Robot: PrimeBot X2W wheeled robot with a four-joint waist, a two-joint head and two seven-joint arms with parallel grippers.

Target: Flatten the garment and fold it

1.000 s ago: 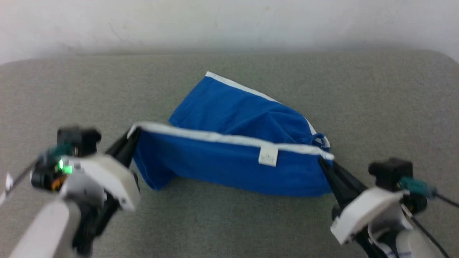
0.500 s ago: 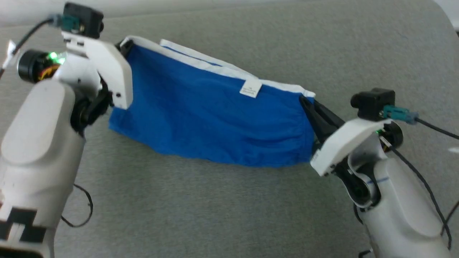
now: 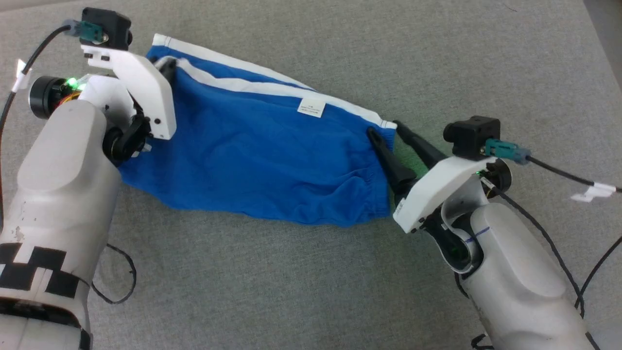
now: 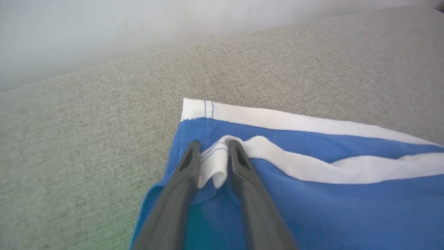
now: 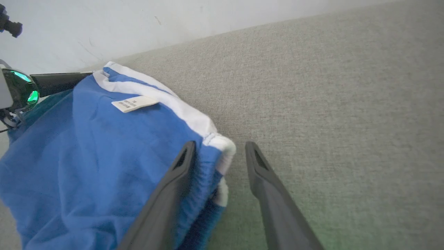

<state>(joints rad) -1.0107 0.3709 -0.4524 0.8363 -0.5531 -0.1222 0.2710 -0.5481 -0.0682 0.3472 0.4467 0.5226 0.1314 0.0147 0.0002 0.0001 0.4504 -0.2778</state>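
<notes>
Two black cables [image 3: 554, 169] trail over the grey surface [image 3: 291, 282] at right and lower left, and the garment [image 3: 252, 155] lies spread mid-frame, a fold of its leg-hem corner filling your left gripper's [image 4: 213, 144] narrow gap, grip impossible to tell, its other corner loose between your right gripper's [image 5: 220, 144] wide-parted jaws.

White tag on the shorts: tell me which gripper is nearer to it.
Right. The right gripper sits open at the garment corner just right of the tag; the left gripper is at the opposite corner, clearly farther off.
</notes>
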